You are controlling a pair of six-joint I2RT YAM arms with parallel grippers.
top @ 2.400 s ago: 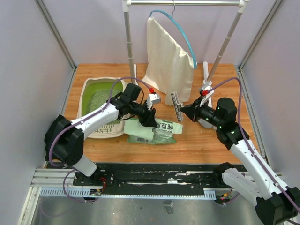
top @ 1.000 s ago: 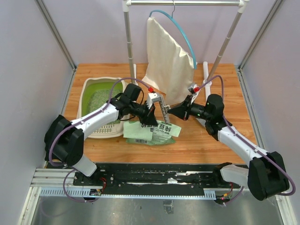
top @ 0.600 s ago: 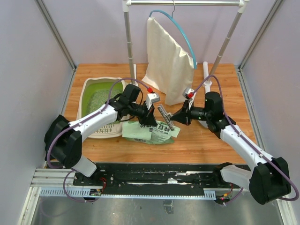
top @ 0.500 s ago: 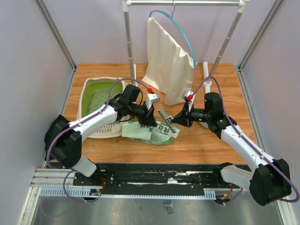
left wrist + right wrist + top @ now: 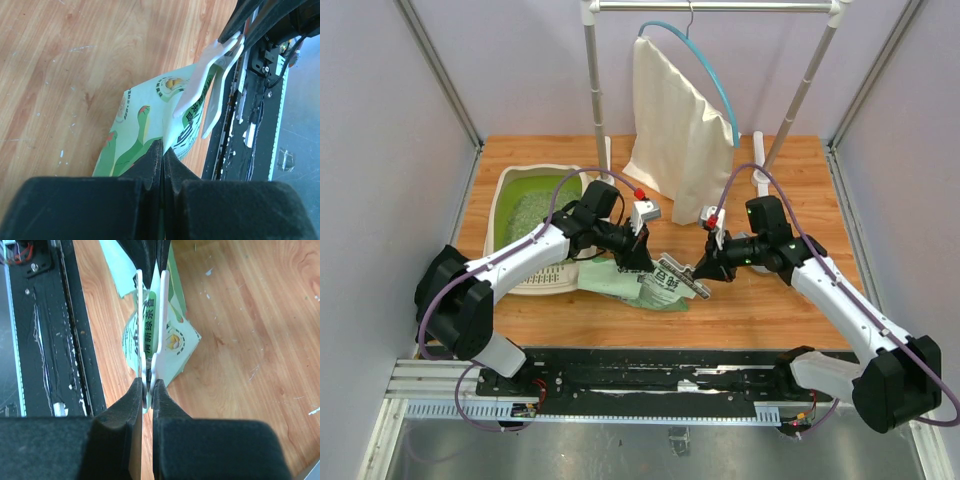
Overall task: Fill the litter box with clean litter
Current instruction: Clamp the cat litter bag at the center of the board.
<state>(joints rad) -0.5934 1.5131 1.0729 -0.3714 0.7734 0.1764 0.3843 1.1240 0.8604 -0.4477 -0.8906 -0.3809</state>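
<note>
The beige litter box (image 5: pixel 510 188) with a lime-green interior stands at the left and holds pale clean litter (image 5: pixel 528 210). A flat green printed bag (image 5: pixel 620 281) lies on the table to its right. My left gripper (image 5: pixel 638 258) is shut on the bag's upper edge, as the left wrist view shows (image 5: pixel 163 148) with the bag (image 5: pixel 142 125) between the pads. My right gripper (image 5: pixel 705 272) is shut on the handles of a white clip (image 5: pixel 682 277). In the right wrist view (image 5: pixel 148 385) the clip (image 5: pixel 162 305) straddles the bag's printed end (image 5: pixel 175 340).
A cream cloth bag (image 5: pixel 678 125) hangs from a blue hanger on a metal rack (image 5: pixel 592 90) at the back. A white tube (image 5: pixel 760 160) lies at the back right. A black rail (image 5: pixel 650 375) runs along the near edge. Walls enclose both sides.
My right gripper has carried the white clip down and left from mid-air onto the bag's right end. My left gripper has closed on the bag, which shifted slightly.
</note>
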